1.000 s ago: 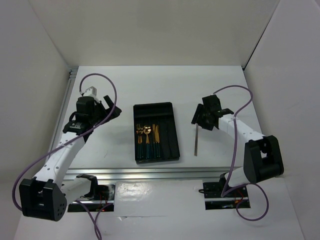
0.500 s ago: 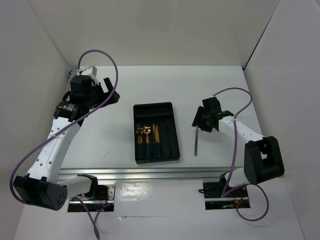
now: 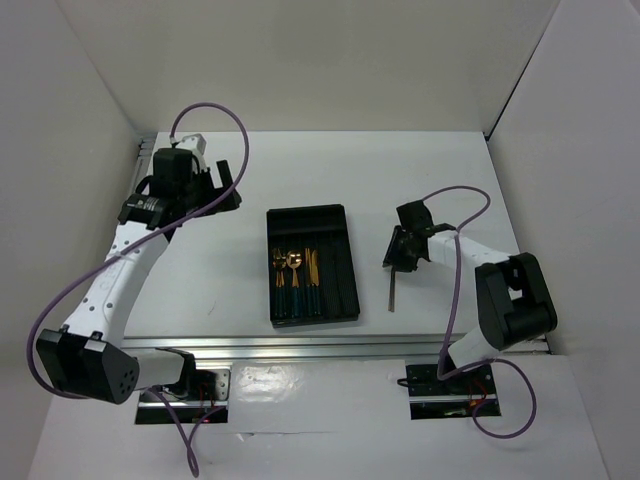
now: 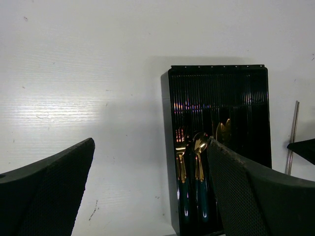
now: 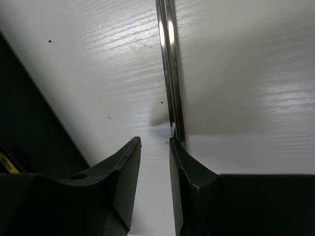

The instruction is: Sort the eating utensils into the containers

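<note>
**A:** How does the right gripper (image 5: 155, 142) stand?

**B:** Its two fingers (image 5: 113, 187) are close together with a narrow slit between them. Only bare white table (image 3: 220, 280) shows through the slit. They are not clamped on anything.

**A:** And the two grey metal sticks (image 5: 170, 73)?

**B:** They lie flat on the table and run straight away from the fingertips. Their near ends meet the tip of one finger, at that finger's inner edge. They are outside the slit, not inside it. I cannot tell whether metal and finger truly touch. From above, the gripper sits low over the sticks' far ends, and the rest of their length trails back toward the arm bases.

**A:** What about the left gripper (image 4: 150, 142)?

**B:** It is spread wide and empty. It hangs above the table with nothing near either finger.

**A:** Where is the black tray (image 3: 305, 212) from there?

**B:** It is ahead of the left gripper, framed between its spread fingers and nearer one of them. It lies well apart from that gripper and sits between the two grippers. The right gripper is just beyond the tray's other long side.

**A:** Anything in it?

**B:** Gold-headed utensils with teal handles (image 4: 189, 167) lie lengthwise in its narrow compartments. They are gathered at the end nearer the arm bases. From the left wrist I can make out a fork and a spoon. The two sticks are on the table outside the tray.
</note>
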Action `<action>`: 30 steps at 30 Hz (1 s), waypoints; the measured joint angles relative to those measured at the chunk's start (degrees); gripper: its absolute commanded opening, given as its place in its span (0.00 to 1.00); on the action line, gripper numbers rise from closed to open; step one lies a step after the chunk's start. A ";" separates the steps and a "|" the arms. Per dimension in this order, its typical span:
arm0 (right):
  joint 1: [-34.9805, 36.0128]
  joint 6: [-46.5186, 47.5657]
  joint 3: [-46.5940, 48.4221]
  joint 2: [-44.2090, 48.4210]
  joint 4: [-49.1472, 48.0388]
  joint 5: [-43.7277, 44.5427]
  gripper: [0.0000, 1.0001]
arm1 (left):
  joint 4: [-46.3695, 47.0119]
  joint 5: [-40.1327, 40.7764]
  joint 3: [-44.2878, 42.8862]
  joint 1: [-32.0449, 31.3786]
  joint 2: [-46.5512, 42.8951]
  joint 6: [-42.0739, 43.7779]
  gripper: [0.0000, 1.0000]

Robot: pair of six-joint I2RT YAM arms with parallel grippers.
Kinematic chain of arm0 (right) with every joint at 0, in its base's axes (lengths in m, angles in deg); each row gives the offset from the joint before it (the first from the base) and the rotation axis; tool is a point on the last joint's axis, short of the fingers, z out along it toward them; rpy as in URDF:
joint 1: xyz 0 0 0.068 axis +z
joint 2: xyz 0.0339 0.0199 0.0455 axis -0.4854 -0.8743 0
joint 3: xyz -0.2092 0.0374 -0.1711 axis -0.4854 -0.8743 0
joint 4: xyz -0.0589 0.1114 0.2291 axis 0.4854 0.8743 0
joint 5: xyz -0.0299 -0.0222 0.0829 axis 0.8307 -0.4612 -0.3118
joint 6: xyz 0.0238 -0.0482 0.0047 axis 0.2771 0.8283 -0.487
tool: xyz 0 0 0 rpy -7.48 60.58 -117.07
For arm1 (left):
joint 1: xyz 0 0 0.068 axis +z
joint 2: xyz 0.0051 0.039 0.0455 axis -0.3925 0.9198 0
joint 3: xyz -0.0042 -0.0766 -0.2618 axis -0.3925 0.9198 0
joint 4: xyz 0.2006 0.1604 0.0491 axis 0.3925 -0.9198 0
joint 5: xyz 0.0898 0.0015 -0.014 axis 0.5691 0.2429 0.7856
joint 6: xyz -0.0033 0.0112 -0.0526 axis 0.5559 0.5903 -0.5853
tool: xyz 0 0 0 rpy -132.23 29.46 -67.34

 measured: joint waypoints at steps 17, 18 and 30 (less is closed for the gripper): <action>0.48 -0.13 0.39 -1.57 0.39 2.51 0.37 | 1.22 -2.43 2.89 2.47 -1.42 0.11 1.00; 0.48 -0.13 0.39 -1.68 0.50 2.60 0.37 | 1.27 -2.47 2.89 2.47 -1.42 0.11 1.00; 1.49 0.02 3.58 -5.57 0.72 4.31 0.25 | 1.53 -2.58 2.89 2.47 -1.42 0.11 1.00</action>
